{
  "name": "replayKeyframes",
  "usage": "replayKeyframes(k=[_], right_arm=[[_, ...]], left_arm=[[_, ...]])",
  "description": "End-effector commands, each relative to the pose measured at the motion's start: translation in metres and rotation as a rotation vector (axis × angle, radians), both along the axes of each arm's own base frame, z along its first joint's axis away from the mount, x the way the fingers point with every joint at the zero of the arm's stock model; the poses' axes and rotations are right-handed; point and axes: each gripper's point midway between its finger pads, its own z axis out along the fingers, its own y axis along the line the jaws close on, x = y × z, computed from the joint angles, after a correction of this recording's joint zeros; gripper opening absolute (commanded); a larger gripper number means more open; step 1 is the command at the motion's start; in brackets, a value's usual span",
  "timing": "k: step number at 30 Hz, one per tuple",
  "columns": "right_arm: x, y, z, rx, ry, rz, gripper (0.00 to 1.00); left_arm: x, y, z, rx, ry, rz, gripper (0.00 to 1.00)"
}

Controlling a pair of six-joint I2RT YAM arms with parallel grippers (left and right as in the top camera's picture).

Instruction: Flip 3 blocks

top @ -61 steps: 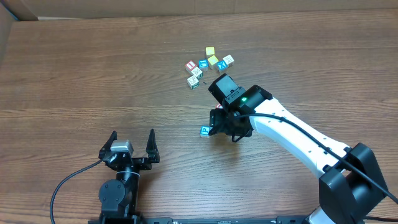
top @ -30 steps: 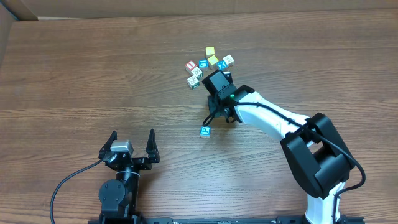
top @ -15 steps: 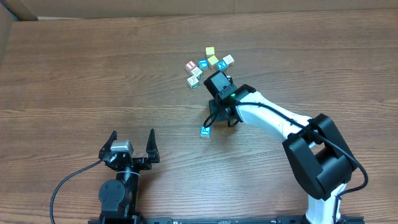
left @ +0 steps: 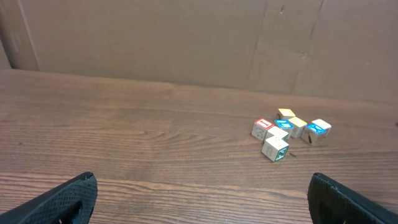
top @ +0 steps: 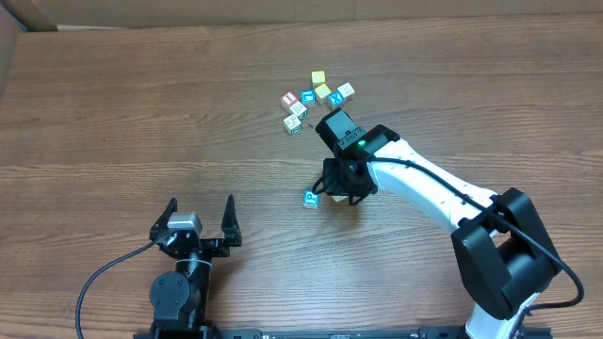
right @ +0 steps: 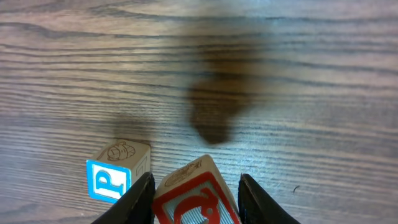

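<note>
My right gripper is shut on the red-faced block, which sits tilted between the two fingers just above the table. The blue "P" block rests on the wood just to its left, apart from the fingers. From overhead the right gripper hides the red block, and the P block lies at its left. A pale block sits at the near edge of the far cluster. My left gripper stands open and empty near the front edge, its fingers spread wide.
Several other cubes form a cluster behind the right gripper, among them yellow ones, a red "I" and a blue "X"; the same cluster shows in the left wrist view. A cardboard wall stands behind the table.
The right jaws have narrowed onto the red-faced block. The right wrist has lowered slightly, beside the P block. The left arm has not moved.
</note>
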Motion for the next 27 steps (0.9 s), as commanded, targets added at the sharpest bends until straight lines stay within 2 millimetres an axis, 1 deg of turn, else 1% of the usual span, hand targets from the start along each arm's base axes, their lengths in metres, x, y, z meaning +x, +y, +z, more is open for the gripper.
replayKeyframes(k=[1,10,11,12,13,14,15,16,17,20,22,25,27], right_arm=[[-0.003,0.006,0.010,0.033,0.006,-0.087,0.33],[-0.006,0.009,0.009,0.031,0.012,-0.157,0.33],[-0.007,0.010,0.009,0.028,0.010,-0.154,0.34],[-0.007,0.010,0.009,0.025,0.008,-0.152,0.39],[-0.008,0.010,0.009,0.024,0.009,-0.151,0.47],[-0.008,0.010,0.009,0.024,0.010,-0.150,0.53],[-0.008,0.010,0.009,0.022,0.010,-0.149,0.61],[-0.008,0.010,0.009,0.021,0.007,-0.146,0.66],[-0.008,0.010,0.009,0.021,0.007,-0.146,0.68],[-0.007,0.010,0.009,0.021,0.005,-0.142,0.69],[-0.006,0.008,0.009,0.016,0.001,-0.140,0.68],[0.000,0.000,0.009,-0.006,-0.020,-0.135,0.62],[0.002,-0.005,0.009,-0.002,-0.007,-0.151,0.52]], left_arm=[[0.000,-0.003,0.001,0.021,-0.007,-0.016,1.00],[0.000,-0.003,0.001,0.021,-0.007,-0.016,1.00],[0.000,-0.003,0.001,0.021,-0.007,-0.016,1.00],[0.000,-0.003,0.001,0.021,-0.007,-0.016,1.00],[0.000,-0.003,0.001,0.021,-0.007,-0.016,1.00],[0.000,-0.003,0.001,0.021,-0.007,-0.016,1.00],[0.000,-0.003,0.001,0.021,-0.007,-0.016,1.00],[0.000,-0.003,0.001,0.021,-0.007,-0.016,1.00],[0.000,-0.003,0.001,0.021,-0.007,-0.016,1.00],[0.000,-0.003,0.001,0.021,-0.007,-0.016,1.00],[0.000,-0.003,0.001,0.021,-0.007,-0.016,1.00],[0.000,-0.003,0.001,0.021,-0.008,-0.016,1.00],[0.000,-0.003,0.001,0.021,-0.007,-0.016,1.00]])
